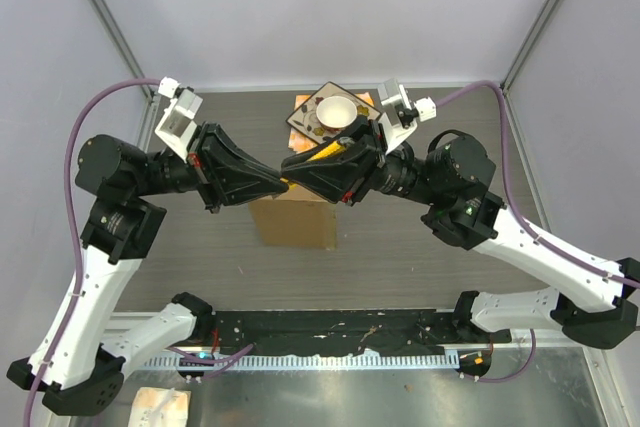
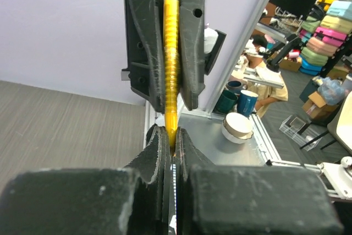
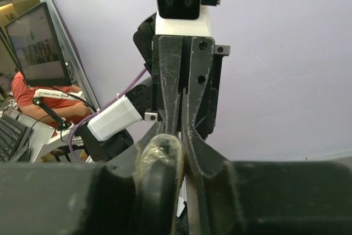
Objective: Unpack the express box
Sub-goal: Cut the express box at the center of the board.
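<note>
Right now I see both arms meeting nose to nose above the express box (image 1: 293, 223), which sits flat on the table (image 1: 200, 237), just in front of the patterned plate (image 1: 303, 117) with its white bowl (image 1: 337, 110). My right gripper (image 2: 171, 103) is clamped along a yellow ribbed stick (image 2: 171, 53), and my left gripper (image 2: 171, 146) pinches that stick's lower tip.

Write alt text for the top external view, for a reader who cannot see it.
Two black robot arms meet claw to claw, the left claw and right claw both pinching a yellow rod above a brown cardboard box. Behind sits an orange-patterned square plate holding a white bowl.
</note>
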`<action>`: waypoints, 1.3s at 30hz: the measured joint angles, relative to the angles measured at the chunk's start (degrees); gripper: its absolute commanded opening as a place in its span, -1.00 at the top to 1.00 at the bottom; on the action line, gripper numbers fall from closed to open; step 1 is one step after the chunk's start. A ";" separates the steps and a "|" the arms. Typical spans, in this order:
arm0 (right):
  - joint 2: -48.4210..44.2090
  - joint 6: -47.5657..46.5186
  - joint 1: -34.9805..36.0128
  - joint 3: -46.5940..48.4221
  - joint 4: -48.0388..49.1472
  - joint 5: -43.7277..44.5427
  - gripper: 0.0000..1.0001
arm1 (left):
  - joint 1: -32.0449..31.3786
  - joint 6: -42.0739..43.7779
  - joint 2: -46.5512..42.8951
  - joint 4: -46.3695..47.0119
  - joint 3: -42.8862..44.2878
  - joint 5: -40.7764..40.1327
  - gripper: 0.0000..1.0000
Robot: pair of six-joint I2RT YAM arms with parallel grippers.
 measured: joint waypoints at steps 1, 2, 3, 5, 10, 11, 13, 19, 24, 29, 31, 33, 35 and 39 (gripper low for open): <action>0.00 -0.17 0.00 0.00 0.04 0.09 0.73 | 0.00 0.22 -0.04 -0.37 0.00 0.02 1.00; 0.00 -0.13 -0.17 -0.02 -0.13 0.42 0.93 | -0.02 0.63 -0.09 -0.57 0.02 -0.07 1.00; 0.00 0.02 -0.28 -0.04 -0.15 0.42 0.98 | 0.00 0.98 -0.15 -0.85 0.02 -0.35 1.00; 0.00 -0.20 -0.33 -0.07 -0.20 0.46 0.99 | 0.00 1.25 -0.24 -1.18 0.02 -0.50 1.00; -0.13 -0.63 -0.33 -0.04 -0.81 0.52 0.99 | -0.04 1.31 -0.11 -2.16 0.46 -0.66 0.38; -0.24 -0.92 -0.33 -0.07 -1.05 0.63 0.99 | -0.04 1.42 0.00 -2.54 0.70 -0.68 -0.69; -0.72 -1.64 -0.33 -0.04 -2.64 1.05 0.98 | -0.04 3.04 0.37 -4.09 1.53 -0.63 -1.00; -5.77 -6.60 -0.33 -0.76 -13.84 6.93 0.99 | 0.07 21.16 1.62 -21.16 9.03 -3.37 -0.99; -15.26 -10.36 -0.33 -5.33 -22.80 14.49 0.99 | 0.07 47.39 1.11 -39.67 9.20 -9.97 -1.00; -22.29 -12.20 -0.33 -9.31 -27.47 19.63 0.99 | 0.04 67.71 3.06 -49.64 2.86 -17.22 -0.99; -24.04 -12.68 -0.33 -10.08 -28.68 21.00 0.99 | 0.04 73.24 5.49 -51.54 1.77 -19.41 -0.99; -24.92 -13.05 -0.33 -10.80 -29.16 22.03 0.99 | 0.04 77.15 7.96 -52.78 1.55 -20.59 -1.00; -25.27 -13.22 -0.33 -11.54 -29.35 22.60 0.99 | 0.07 80.98 10.10 -54.07 1.64 -20.87 -1.00; -25.42 -13.29 -0.33 -13.35 -29.94 23.21 0.98 | 0.04 86.33 14.88 -58.66 4.50 -20.37 -0.99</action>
